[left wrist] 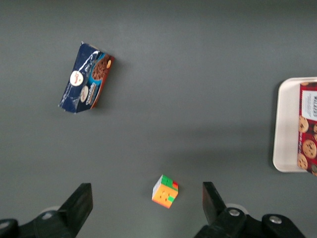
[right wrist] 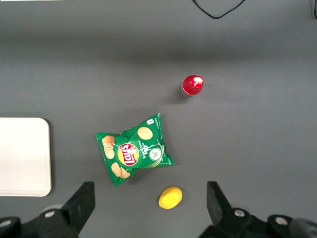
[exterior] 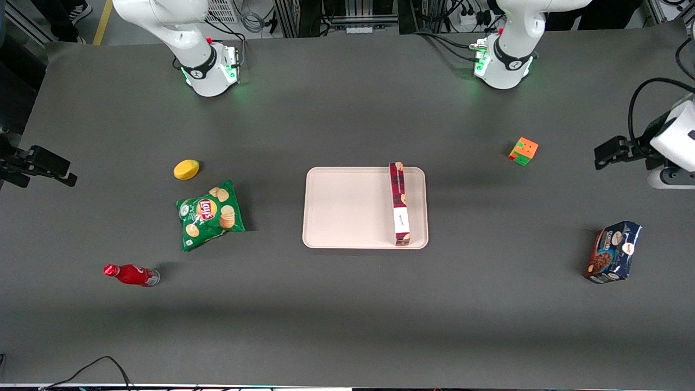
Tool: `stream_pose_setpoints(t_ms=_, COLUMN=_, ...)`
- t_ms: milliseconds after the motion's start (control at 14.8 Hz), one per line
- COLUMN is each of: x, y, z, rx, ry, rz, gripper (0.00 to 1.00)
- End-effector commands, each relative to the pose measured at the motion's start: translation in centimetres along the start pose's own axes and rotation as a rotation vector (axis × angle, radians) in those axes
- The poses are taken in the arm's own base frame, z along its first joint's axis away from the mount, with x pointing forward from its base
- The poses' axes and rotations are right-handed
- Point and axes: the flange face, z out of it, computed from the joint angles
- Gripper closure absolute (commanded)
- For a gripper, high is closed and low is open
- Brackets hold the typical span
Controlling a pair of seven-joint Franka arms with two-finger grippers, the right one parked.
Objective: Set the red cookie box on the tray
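Observation:
The red cookie box point(exterior: 399, 203) lies flat on the pale pink tray point(exterior: 347, 209), along the tray's side toward the working arm's end, its length running from nearer the front camera to farther from it. The left wrist view shows one end of the box point(left wrist: 309, 129) and the tray's rim point(left wrist: 285, 129). My left gripper point(exterior: 600, 155) hangs high over the working arm's end of the table, well apart from the tray. It is open point(left wrist: 147, 198), its fingers point(left wrist: 81, 201) spread wide with nothing between them.
A colourful puzzle cube point(exterior: 523, 151) sits on the table below the gripper point(left wrist: 165, 191). A dark blue cookie packet point(exterior: 613, 252) stands nearer the front camera. Toward the parked arm's end lie a green chips bag point(exterior: 209, 214), a yellow lemon point(exterior: 186, 169) and a red bottle point(exterior: 130, 275).

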Motion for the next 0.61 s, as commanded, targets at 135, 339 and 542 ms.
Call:
stream_pose_setpoints(t_ms=135, x=-1.7, y=2.6, z=0.5, rx=-0.038, ry=0.024, rz=0.012, gripper=0.00)
stream_pose_setpoints(t_ms=339, x=-2.0, y=2.9, z=-0.2, rx=-0.050, ry=0.025, rz=0.003, gripper=0.00)
stream_pose_setpoints(t_ms=542, x=-1.9, y=2.9, z=-0.2, rx=-0.052, ry=0.028, rz=0.002, gripper=0.00)
